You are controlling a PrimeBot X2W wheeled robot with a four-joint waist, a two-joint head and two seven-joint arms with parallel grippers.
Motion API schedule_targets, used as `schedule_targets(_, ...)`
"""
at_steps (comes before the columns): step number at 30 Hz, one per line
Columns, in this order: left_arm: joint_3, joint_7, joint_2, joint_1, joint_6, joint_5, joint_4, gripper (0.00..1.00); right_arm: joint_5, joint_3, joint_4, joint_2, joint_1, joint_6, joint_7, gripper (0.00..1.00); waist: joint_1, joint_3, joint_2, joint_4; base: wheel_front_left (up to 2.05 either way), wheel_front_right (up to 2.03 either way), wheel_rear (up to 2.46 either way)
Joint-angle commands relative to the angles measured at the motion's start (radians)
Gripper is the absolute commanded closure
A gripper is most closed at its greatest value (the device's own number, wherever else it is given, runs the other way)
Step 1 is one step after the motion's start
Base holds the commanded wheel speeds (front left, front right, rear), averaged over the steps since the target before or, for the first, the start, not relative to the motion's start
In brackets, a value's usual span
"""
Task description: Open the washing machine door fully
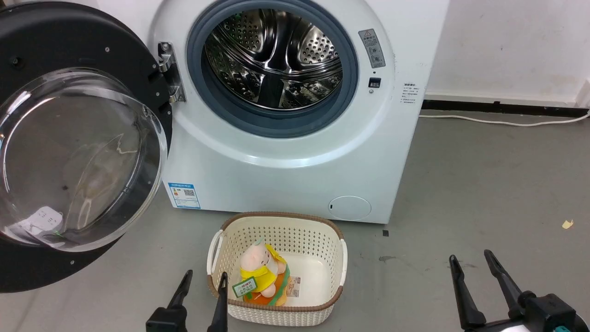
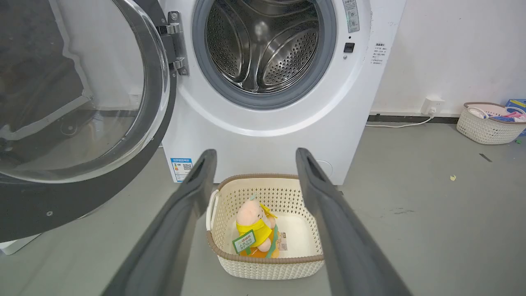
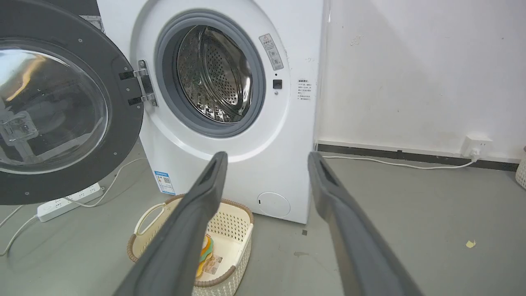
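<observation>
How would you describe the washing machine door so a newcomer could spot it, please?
Find the white washing machine by the wall. Hinged left of its steel drum, swung open, is the washing machine door: a big black disc with a bulging glass bowl, unlike the small white flap below.

The large round washing machine door [image 1: 78, 147], a glossy black disc with a bulging clear glass bowl [image 1: 92, 175] at its centre, stands swung wide open at the left of the white washing machine [image 1: 286, 175]. It hangs by its right edge on a metal hinge [image 1: 168, 69]. Its inner face, with small screws around the black ring, is turned to the room. Its lower edge hangs above the grey floor [image 1: 461, 184].
</observation>
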Motion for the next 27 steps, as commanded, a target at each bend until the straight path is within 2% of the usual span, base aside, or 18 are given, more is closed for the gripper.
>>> schedule_targets(1, -0.007, -0.005, -0.007, 0.003, 0.0, 0.006, 0.003, 0.0, 0.009, 0.002, 0.003, 0.006, 0.008, 0.001, -0.004, 0.0, 0.0, 0.0, 0.0, 0.001, 0.0, 0.0, 0.0)
schedule_targets(13, -0.006, -0.005, -0.011, -0.004, 0.001, 0.001, 0.004, 0.0, 0.013, 0.008, 0.009, 0.006, 0.006, 0.001, -0.004, 0.0, 0.0, 0.004, 0.0, 0.007, 0.0, 0.0, 0.0)
schedule_targets(14, -0.004, 0.001, -0.012, 0.0, 0.0, -0.001, 0.004, 1.0, 0.004, 0.007, 0.006, 0.0, 0.0, 0.0, 0.001, 1.0, 0.0001, 0.005, 0.0, 0.007, 0.0, 0.0, 0.0)
schedule_targets(27, 0.007, 0.019, -0.014, -0.005, -0.001, 0.005, -0.009, 1.0, -0.003, 0.009, 0.0, 0.001, -0.007, 0.0, 0.018, 1.0, 0.0001, 0.009, 0.0, 0.005, 0.0, 0.0, 0.0)
